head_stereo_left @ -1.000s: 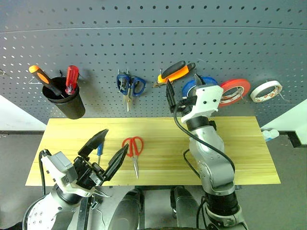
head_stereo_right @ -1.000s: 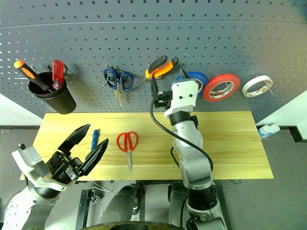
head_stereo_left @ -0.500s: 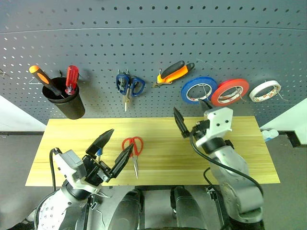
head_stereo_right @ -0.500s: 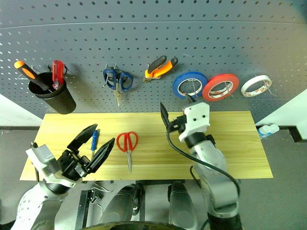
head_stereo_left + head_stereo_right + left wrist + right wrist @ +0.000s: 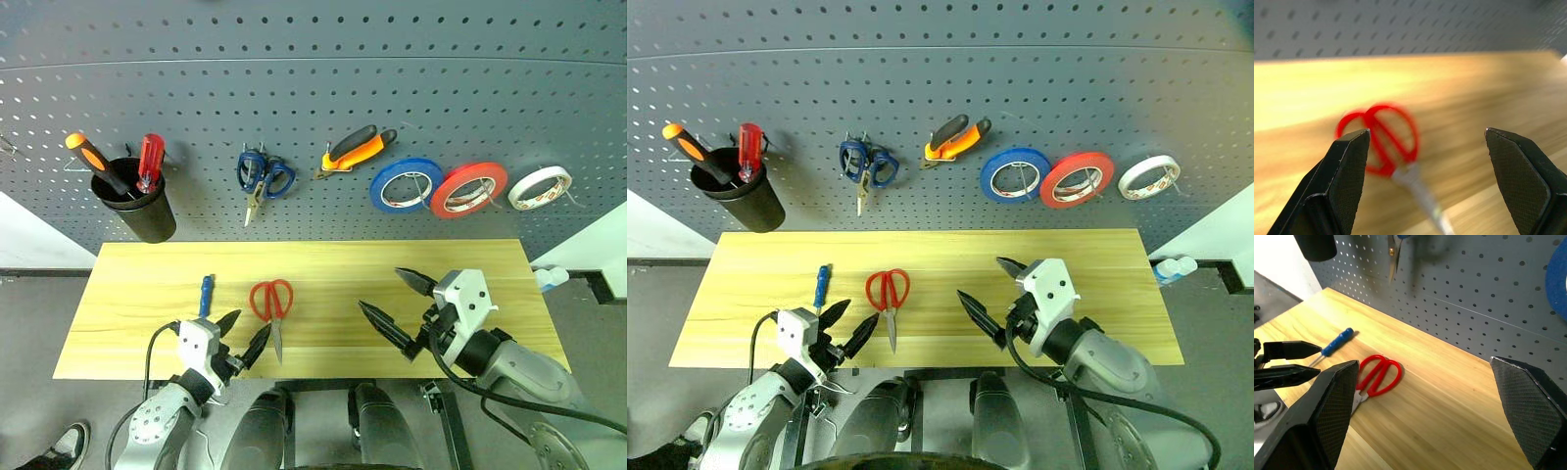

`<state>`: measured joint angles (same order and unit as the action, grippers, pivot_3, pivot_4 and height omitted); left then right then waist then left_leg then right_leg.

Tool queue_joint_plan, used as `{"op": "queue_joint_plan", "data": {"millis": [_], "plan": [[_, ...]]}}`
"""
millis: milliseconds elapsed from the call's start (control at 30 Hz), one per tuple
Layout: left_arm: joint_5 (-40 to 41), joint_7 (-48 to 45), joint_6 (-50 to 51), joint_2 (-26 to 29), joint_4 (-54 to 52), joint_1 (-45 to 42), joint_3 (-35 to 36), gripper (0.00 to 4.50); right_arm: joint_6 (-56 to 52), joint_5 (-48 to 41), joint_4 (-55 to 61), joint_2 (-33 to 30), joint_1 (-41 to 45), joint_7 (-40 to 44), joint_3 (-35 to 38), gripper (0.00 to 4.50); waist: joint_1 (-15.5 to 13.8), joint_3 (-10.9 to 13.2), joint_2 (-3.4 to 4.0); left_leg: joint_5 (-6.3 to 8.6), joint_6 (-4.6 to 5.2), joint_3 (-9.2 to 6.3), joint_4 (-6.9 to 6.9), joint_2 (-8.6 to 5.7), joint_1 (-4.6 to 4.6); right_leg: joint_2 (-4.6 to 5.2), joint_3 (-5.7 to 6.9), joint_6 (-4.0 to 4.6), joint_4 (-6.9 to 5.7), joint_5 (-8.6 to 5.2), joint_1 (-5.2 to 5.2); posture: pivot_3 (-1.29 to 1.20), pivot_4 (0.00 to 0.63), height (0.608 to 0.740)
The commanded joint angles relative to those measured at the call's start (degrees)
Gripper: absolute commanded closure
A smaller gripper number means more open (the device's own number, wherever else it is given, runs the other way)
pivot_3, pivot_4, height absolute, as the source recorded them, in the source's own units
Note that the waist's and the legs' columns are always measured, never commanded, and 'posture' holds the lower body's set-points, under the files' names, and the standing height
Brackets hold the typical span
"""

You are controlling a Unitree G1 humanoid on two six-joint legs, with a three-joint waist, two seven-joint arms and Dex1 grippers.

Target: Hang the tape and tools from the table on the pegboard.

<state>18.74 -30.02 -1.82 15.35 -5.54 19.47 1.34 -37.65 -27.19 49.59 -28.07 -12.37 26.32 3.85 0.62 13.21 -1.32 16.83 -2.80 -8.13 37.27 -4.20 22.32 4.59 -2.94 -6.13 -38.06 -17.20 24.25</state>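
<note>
Nearest the camera, the left gripper (image 5: 243, 335) hung at the front edge of the tabletop (image 5: 147, 284) with its two black fingers spread wide and nothing between them, and in the left wrist view the red-handled scissors (image 5: 1386, 142) lay on the wood just beyond those fingers, not touched. The right gripper (image 5: 397, 305) stood over the front right part of the tabletop, also fully spread and empty, pointing across toward the left. The scissors lay flat with their loops toward the pegboard (image 5: 313, 88) and their blades toward the front edge, between the two grippers and nearer the left one. Just to their left lay the small blue-handled screwdriver (image 5: 206, 294), roughly parallel to them and apart from them (its handle end toward the pegboard). Farther back, on the pegboard, the orange-and-black pliers (image 5: 358, 149) hung tilted near the middle, and the white tape roll (image 5: 541, 187) hung at the far right. Between those two hung a blue tape roll (image 5: 406, 185) and a red tape roll (image 5: 470, 189), side by side and overlapping slightly at their edges. Left of the pliers hung blue-handled scissors (image 5: 263, 177), and at the far left a black cup (image 5: 137, 211) held an orange screwdriver (image 5: 93, 162) and a red screwdriver (image 5: 149, 161).
</note>
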Motion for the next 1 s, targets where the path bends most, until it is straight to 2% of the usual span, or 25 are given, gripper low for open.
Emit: {"op": "queue_joint_plan", "data": {"millis": [33,233,467,600,1000], "plan": [[0.6,-1.3,-4.1,1.6,-0.5,-0.9,3.9,0.58,0.3,-0.3,1.9,-0.5,0.8,-0.7,0.0,0.02,0.0,-0.1,-0.09,0.0,0.0,0.0,0.01,0.0,0.0,0.01,0.0,0.0,0.0,0.0,0.0,0.0,0.202,0.723],[1.5,4.7,6.3,1.9,-11.1,-4.0,4.2,0.58,-1.1,-0.4,2.1,-0.2,3.2,-2.6,-1.4,0.02,0.0,-0.1,-0.12,0.0,0.0,-0.02,0.07,-0.02,0.0,0.06,0.0,-0.05,0.0,0.04,-0.04,0.0,0.22,0.723],[3.0,9.5,18.8,2.0,-20.6,-2.3,3.5,0.58,-1.3,-0.3,0.7,-0.3,5.0,-3.1,-2.3,0.02,0.2,-0.1,-0.13,0.0,-0.01,0.0,0.05,0.0,0.0,0.02,-0.03,-0.06,-0.01,0.05,-0.01,0.02,0.228,0.723],[1.3,16.4,28.1,0.6,-25.5,-1.7,2.6,0.58,-1.7,-0.7,-0.4,-0.5,6.7,-2.7,-2.7,0.02,0.0,-0.1,-0.14,0.0,0.0,0.0,0.1,-0.01,0.0,0.02,-0.02,-0.07,-0.02,0.05,-0.05,0.02,0.238,0.723],[-3.4,28.2,39.9,-6.3,-25.8,-6.5,-0.2,0.58,-3.4,-1.1,0.0,-0.5,7.8,-2.9,-3.9,0.02,0.1,-0.1,-0.18,0.0,0.0,0.0,0.11,-0.02,0.0,0.01,-0.01,-0.07,-0.04,0.05,-0.05,-0.01,0.249,0.723]]}}
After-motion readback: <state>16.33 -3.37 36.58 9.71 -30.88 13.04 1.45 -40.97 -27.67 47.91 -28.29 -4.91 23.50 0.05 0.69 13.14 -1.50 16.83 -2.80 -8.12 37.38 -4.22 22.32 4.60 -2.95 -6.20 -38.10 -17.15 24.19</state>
